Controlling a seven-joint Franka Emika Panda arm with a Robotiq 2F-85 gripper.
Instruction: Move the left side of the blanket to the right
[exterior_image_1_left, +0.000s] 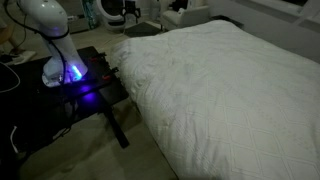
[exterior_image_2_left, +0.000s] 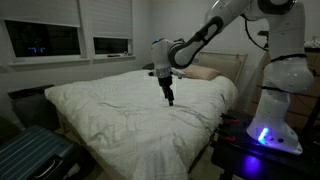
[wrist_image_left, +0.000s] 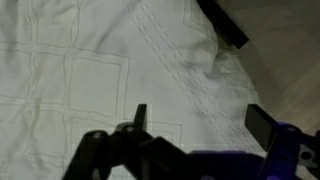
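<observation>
Plainly, the large white puffy quilted blanket (exterior_image_2_left: 105, 105) spreads beneath the pincer (exterior_image_2_left: 170, 98), whose fingers stand apart and empty. Closing on too shallow a fold could let the soft fabric slip free mid-drag. The arm (exterior_image_2_left: 205, 38) stretches out level, wrist bent, pincer pointing down well above the cloth.

no legible text, no labels, no brands, no numbers, no signs

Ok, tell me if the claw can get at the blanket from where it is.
Probably yes: the claw hangs over the blanket near its edge, and in an exterior view nothing lies between them.
</observation>
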